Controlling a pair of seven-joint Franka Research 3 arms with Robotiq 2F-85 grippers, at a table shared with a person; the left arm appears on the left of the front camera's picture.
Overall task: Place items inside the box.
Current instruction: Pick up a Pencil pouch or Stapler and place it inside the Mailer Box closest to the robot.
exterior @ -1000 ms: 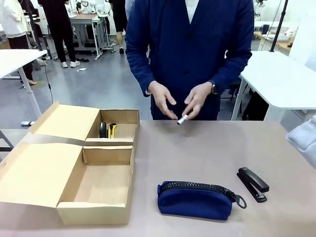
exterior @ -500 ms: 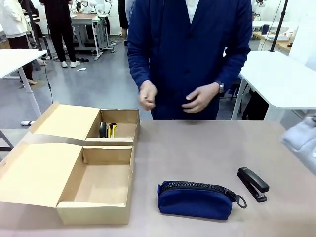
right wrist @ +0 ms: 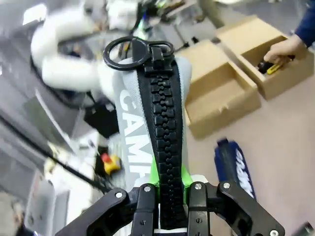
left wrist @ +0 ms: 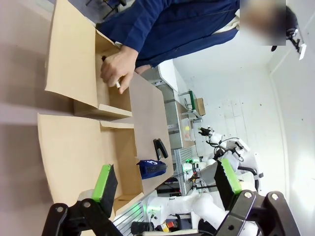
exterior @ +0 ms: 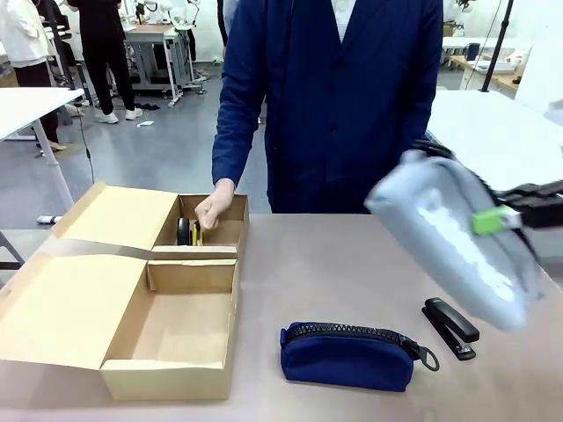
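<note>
My right gripper [exterior: 503,218] is shut on the grey "CAMPUS" pencil case [exterior: 449,242], which hangs blurred above the table's right side; the right wrist view shows its black zipper [right wrist: 163,142] between my right gripper [right wrist: 170,186]. The brown box [exterior: 132,290] lies open at the left. A person's hand [exterior: 214,208] reaches into its small far compartment, by a round black thing and a black-and-yellow tool [exterior: 197,232], holding a marker pen [left wrist: 117,84]. A navy pouch [exterior: 348,356] and a black stapler [exterior: 451,328] lie on the table. My left gripper [left wrist: 166,179] is open, high above the box [left wrist: 78,142].
The box's flap lids [exterior: 66,290] spread out to the left. The larger near compartment [exterior: 180,330] holds nothing. White tables and other people stand beyond the person in the blue coat [exterior: 343,97].
My right gripper has swung in from the right edge with the grey pencil case. The person's hand has moved from mid-table into the box's small compartment.
</note>
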